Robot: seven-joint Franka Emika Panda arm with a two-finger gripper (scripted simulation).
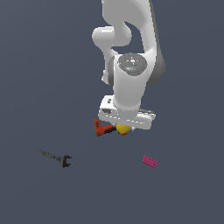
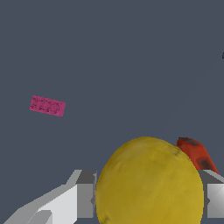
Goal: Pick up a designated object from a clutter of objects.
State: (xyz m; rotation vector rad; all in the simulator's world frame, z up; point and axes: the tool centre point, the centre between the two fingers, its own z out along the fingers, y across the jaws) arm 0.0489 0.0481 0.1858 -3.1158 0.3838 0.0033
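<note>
Overhead, the arm point(image 1: 131, 57) hung low, its claw point(image 2: 148, 201) clamped on the yellow ball point(image 2: 151, 183), just beside the drill point(image 1: 103, 127). Well apart lay the wrench point(image 1: 56, 157) and pink brick point(image 1: 149, 161).

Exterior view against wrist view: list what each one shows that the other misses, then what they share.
Only the exterior view shows the dark wrench, lying apart toward that view's left, and the white arm coming down from above; there the gripper hides only the top of the ball.

Only the wrist view shows the two fingers flanking the yellow ball, one on each side; whether they touch it cannot be told.

Both show the yellow ball, the red-orange drill right beside it, and the pink studded brick lying apart.
</note>
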